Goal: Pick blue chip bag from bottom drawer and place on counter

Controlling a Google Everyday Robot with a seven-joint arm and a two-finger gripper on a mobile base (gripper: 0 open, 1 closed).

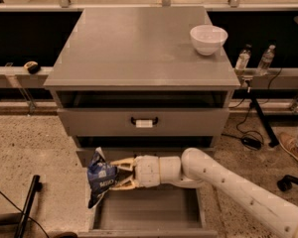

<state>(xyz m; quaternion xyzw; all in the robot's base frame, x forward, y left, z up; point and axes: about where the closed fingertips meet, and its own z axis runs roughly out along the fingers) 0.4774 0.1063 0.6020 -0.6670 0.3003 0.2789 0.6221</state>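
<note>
The blue chip bag (100, 177) is a small crinkled dark blue bag with white lettering. It hangs in the air at the left front of the cabinet, in front of the middle drawer, above the left edge of the open bottom drawer (151, 212). My gripper (120, 173) is shut on the bag's right side, its pale fingers above and below it. My white arm reaches in from the lower right. The bottom drawer is a plain grey box pulled out. The counter (139, 43) is the flat grey top above.
A white bowl (208, 38) stands at the counter's back right. The top drawer (143, 121) has a black handle and stands slightly out. Two bottles (254, 59) and cables are to the right. A black stand (27, 205) is on the floor at lower left.
</note>
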